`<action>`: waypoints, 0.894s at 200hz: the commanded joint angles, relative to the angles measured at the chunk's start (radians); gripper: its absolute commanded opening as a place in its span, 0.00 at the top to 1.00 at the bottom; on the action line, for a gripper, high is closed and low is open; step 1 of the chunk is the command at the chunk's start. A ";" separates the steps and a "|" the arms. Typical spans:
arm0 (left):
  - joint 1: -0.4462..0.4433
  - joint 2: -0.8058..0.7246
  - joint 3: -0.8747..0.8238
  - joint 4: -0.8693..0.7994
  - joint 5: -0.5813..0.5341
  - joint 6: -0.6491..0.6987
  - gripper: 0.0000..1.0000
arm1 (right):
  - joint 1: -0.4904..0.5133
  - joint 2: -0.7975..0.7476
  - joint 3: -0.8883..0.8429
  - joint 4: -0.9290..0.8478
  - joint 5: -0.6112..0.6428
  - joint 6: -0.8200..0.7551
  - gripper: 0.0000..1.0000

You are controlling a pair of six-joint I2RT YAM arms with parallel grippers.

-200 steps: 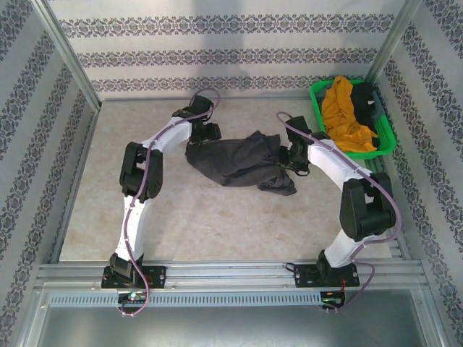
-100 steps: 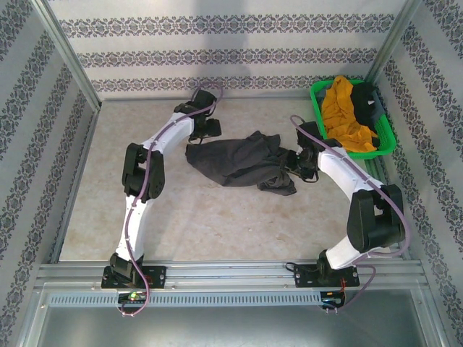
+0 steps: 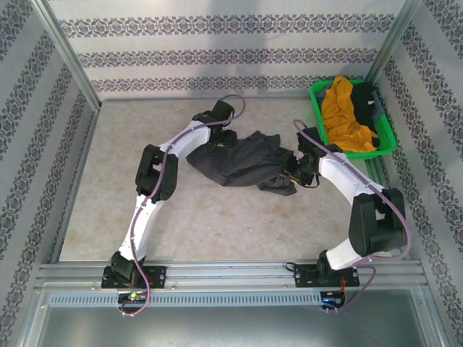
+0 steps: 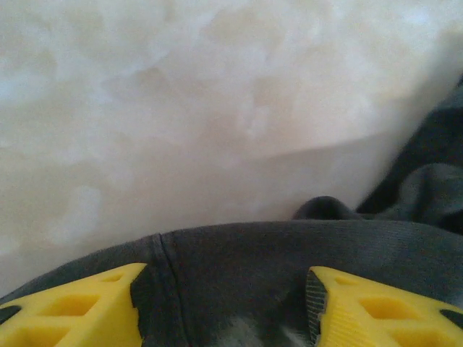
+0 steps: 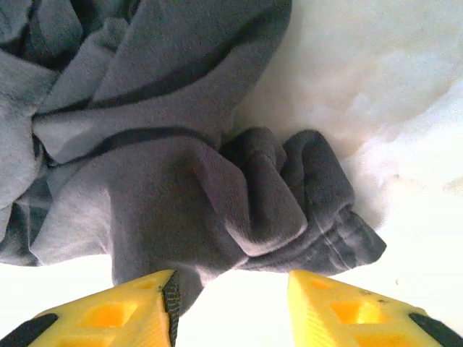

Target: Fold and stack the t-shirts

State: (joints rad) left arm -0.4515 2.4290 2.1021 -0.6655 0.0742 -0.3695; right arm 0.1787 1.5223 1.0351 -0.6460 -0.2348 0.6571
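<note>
A dark charcoal grey t-shirt lies crumpled in the middle of the table. My left gripper is at its far left edge. In the left wrist view that gripper stands open, with a seamed fold of the grey t-shirt lying between the yellow fingers. My right gripper is at the shirt's right end. In the right wrist view it is open over bare table, with the bunched grey t-shirt just ahead and touching its left finger. A mustard-orange t-shirt and a black one lie in the basket.
The green plastic basket stands at the back right corner, close behind my right arm. Patterned walls enclose the table on three sides. Open tabletop stretches between the shirt and the arm bases, and also to the left.
My left arm has swung right, bringing its gripper onto the shirt's far left edge. My right gripper has drawn slightly nearer along the shirt's right end and its jaws have widened.
</note>
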 commanded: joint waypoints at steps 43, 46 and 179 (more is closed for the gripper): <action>-0.014 -0.001 -0.054 0.010 -0.011 -0.002 0.80 | -0.005 0.015 -0.075 0.081 -0.063 0.112 0.54; -0.014 -0.004 -0.057 0.013 -0.015 -0.004 0.85 | -0.005 0.019 -0.075 0.086 -0.066 0.116 0.54; 0.145 -0.396 -0.327 0.303 0.001 -0.279 1.00 | -0.004 0.151 0.234 0.049 0.106 -0.014 1.00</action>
State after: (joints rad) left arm -0.3679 2.1044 1.7855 -0.4797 0.0578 -0.5518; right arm 0.1791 1.6810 1.1236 -0.5495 -0.2192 0.7254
